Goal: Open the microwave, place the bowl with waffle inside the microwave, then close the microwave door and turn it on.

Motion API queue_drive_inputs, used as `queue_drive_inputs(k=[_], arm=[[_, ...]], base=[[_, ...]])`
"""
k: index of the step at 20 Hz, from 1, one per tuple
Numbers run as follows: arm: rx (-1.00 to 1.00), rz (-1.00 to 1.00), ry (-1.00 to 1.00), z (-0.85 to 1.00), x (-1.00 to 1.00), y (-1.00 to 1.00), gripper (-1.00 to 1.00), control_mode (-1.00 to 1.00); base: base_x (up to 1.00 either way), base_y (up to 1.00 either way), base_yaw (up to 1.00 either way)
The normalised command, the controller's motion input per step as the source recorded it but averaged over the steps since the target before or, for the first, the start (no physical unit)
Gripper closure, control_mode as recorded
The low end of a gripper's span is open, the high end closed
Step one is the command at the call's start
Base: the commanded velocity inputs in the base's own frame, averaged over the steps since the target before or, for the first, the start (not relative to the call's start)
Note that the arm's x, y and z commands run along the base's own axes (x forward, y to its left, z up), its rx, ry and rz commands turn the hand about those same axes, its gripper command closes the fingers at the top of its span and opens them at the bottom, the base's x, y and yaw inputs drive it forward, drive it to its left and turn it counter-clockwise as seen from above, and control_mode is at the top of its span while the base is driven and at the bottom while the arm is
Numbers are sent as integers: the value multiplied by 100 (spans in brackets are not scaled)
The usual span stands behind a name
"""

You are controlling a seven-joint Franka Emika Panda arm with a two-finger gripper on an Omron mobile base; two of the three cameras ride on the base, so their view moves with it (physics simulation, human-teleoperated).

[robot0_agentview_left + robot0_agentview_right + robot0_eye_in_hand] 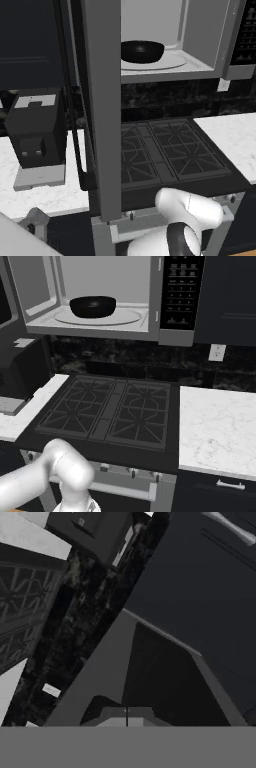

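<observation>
The microwave (125, 286) hangs above the stove with its cavity exposed and its black keypad strip (182, 291) on the right. The dark bowl (142, 51) (93, 306) sits on the turntable inside; I cannot make out the waffle in it. The microwave door (102, 100) is swung out wide and shows edge-on, its slim dark handle (82, 150) on the left face. In the hand view the door's grey frame (100, 672) and dark glass (165, 682) loom close ahead of my gripper (126, 714), whose fingertips sit together, shut on nothing. My arm hangs low in front of the stove.
A black coffee machine (37, 127) stands on the left counter. The gas stove (165, 150) lies under the microwave, with a white marble counter (215, 426) to its right. A wall outlet (217, 352) sits on the dark backsplash.
</observation>
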Motion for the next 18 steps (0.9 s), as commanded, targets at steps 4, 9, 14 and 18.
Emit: queue_drive_inputs(k=[4, 9, 14, 18], arm=[[0, -1, -7, 7, 73, 2, 100, -100], [0, -2, -3, 22, 78, -63, 100, -100], [0, -4, 0, 19, 57, -99, 100, -100], [0, -3, 0, 12, 62, -100, 100, -100]], base=[[0, 0, 0], [0, 0, 0], [0, 0, 0], [0, 0, 0]])
